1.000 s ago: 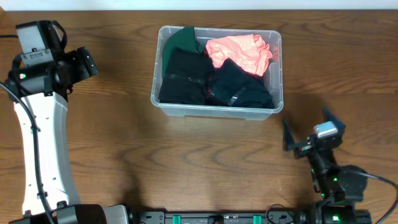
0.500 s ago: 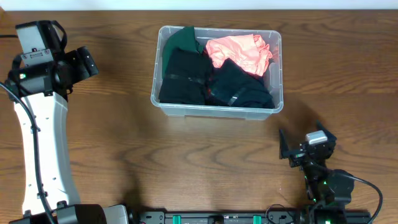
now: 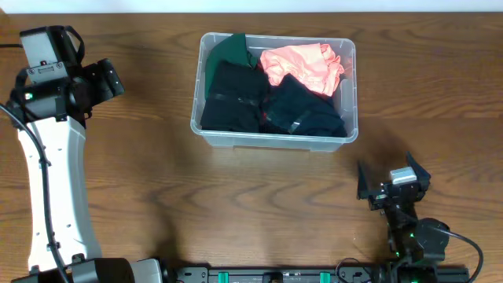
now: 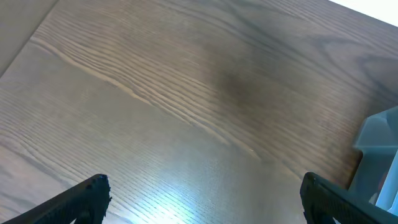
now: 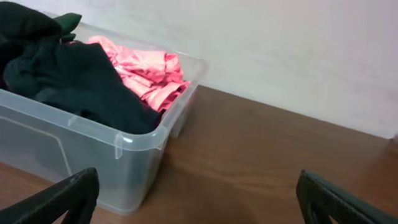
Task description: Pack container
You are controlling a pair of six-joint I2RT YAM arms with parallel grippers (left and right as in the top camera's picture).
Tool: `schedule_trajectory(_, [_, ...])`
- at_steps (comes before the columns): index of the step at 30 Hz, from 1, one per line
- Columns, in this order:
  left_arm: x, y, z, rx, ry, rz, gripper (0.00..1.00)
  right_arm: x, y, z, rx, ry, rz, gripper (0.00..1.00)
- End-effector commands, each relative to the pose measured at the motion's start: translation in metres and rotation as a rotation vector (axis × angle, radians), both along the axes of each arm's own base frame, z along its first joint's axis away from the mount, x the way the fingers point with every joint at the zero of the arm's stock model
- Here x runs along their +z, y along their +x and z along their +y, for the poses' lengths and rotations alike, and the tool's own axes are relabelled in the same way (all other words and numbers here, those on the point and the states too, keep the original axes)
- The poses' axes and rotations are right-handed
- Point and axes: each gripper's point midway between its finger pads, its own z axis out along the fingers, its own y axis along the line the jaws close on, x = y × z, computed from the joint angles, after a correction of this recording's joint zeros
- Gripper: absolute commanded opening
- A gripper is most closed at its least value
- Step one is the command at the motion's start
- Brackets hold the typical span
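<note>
The clear plastic container [image 3: 274,139] stands at the back middle of the table. It holds black clothes [image 3: 302,110], a dark green garment [image 3: 228,51] and a pink garment [image 3: 302,67]. It also shows in the right wrist view [image 5: 93,155] and its corner in the left wrist view [image 4: 379,149]. My left gripper [image 4: 202,196] is open and empty over bare wood, far left of the container. My right gripper [image 3: 391,181] is open and empty, near the front edge, right of and below the container; it also shows in the right wrist view [image 5: 199,199].
The left arm's white link [image 3: 51,189] runs along the table's left side. A pale wall [image 5: 280,50] rises behind the table.
My right gripper has drawn back toward the front edge and shifted slightly. The left arm and the container have not moved.
</note>
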Motion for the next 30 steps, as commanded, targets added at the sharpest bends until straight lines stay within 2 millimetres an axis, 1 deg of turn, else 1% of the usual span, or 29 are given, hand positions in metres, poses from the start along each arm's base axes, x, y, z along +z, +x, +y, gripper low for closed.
schedule_trajectory(1, [-0.0021, -0.0003, 0.0016, 0.007, 0.001, 0.006, 0.98, -0.0006, 0.0002, -0.0066, -0.031, -0.022, -0.004, 0.99])
schedule_trajectory(4, [-0.0021, -0.0003, 0.0016, 0.007, 0.001, 0.006, 0.98, 0.0008, -0.0001, -0.0066, -0.031, -0.023, -0.010, 0.99])
schedule_trajectory(9, [-0.0021, -0.0003, 0.0016, 0.007, 0.001, 0.006, 0.98, 0.0016, -0.0002, -0.0070, -0.028, -0.102, -0.024, 0.99])
schedule_trajectory(30, [-0.0021, -0.0003, 0.0016, 0.007, 0.001, 0.006, 0.98, 0.0011, 0.0000, -0.0064, -0.025, -0.099, -0.021, 0.99])
